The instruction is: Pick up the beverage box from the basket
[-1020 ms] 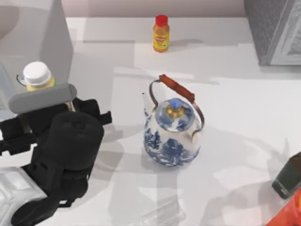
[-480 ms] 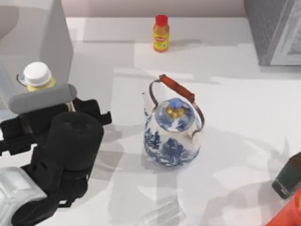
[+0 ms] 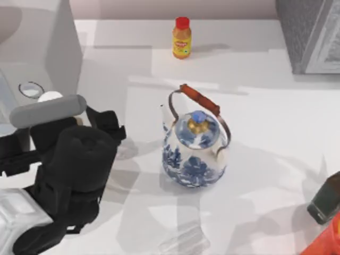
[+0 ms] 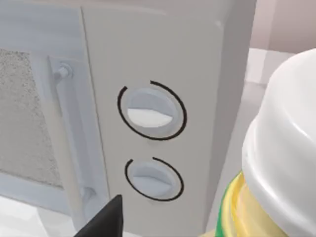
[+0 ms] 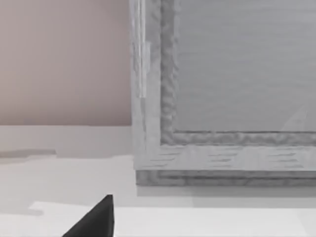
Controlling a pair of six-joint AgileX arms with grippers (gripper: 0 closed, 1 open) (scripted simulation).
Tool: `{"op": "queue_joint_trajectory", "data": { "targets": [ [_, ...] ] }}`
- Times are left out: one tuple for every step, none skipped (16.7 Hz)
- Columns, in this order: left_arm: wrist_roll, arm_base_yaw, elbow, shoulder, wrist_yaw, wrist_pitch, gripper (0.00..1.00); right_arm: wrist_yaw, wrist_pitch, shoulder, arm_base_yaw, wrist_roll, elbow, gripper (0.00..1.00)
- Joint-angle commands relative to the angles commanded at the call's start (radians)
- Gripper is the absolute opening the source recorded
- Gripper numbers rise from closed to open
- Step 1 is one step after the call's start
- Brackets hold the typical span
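The left tool [image 3: 58, 114] sat against the white-capped bottle [image 4: 276, 163] beside the microwave [image 4: 148, 59], apparently positioned for grasping. Whether it gripped could not be determined. The right tool [image 3: 325, 201] was parked, its state likewise indeterminate.

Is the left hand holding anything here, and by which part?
It cannot be told. A white-capped yellow bottle sits right by the left hand, but its fingers are hidden under the arm.

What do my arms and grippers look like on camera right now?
The left arm is bulky matte black with rounded housings, a light grey capsule-shaped bar across its wrist and a pale silver segment near its base. The right arm shows only a black fingertip.
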Motion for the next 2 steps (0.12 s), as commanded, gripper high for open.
{"op": "queue_joint_trajectory", "data": {
  "targets": [
    [0.0, 0.0, 0.0, 0.0, 0.0, 0.0, 1.0, 0.0, 0.0, 0.0, 0.0, 0.0, 0.0, 1.0],
    [0.0, 0.0, 0.0, 0.0, 0.0, 0.0, 1.0, 0.0, 0.0, 0.0, 0.0, 0.0, 0.0, 1.0]
  ]
}}
